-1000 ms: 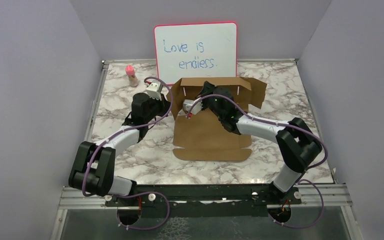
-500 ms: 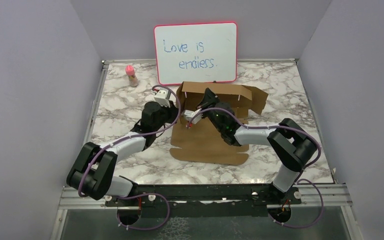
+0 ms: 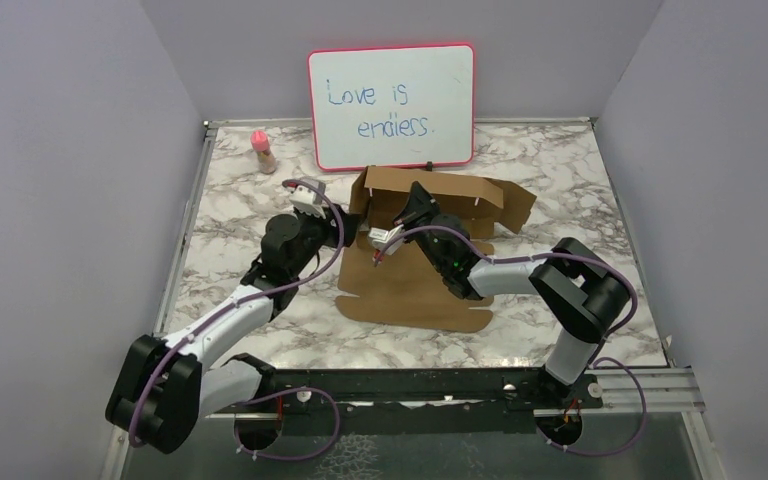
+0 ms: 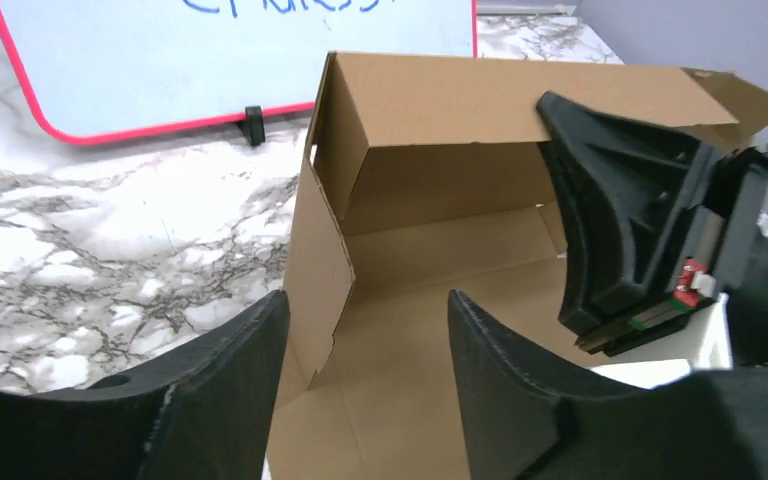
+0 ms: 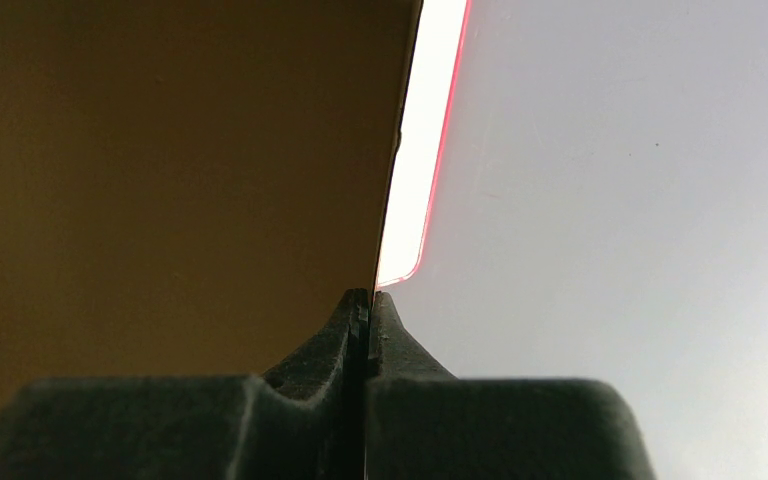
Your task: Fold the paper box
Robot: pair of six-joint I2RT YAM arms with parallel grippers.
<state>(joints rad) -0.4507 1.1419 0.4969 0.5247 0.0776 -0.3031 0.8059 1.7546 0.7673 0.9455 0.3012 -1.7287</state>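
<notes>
**Far left.** Near the rear of the tabletop a small pink-capped bottle stands well apart from the work. Any label on it is too small to read.

**Left tool**. Wide open and holding nothing. Its fingers sit astride the raised side wall of the box; whether they touch the card cannot be told.

**Box.** Plain brown card at the middle of the tabletop, just in front of the whiteboard. The base lies flat, the rear wall and left side wall stand up, and a right flap splays outward.

**Right tool**. Closed flat on the front edge of the top panel that overhangs from the rear wall, pinching the card and steadying it.

**Step in hand (judged).** Squaring the left rear corner.
- The right tool should hold the rear wall upright without crushing the top panel's edge.
- The left tool should bring the side wall in along its crease, pressing low near the fold rather than at the free tip. That way the card bends at the score and the base does not slide.
- Any tab should meet its slot squarely before it is pressed home.
- The splayed right flap is not yet raised.

**Writing.** The red-framed whiteboard reads "Love is endless." in blue marker. The box is unprinted, and no brand shows anywhere.
</notes>
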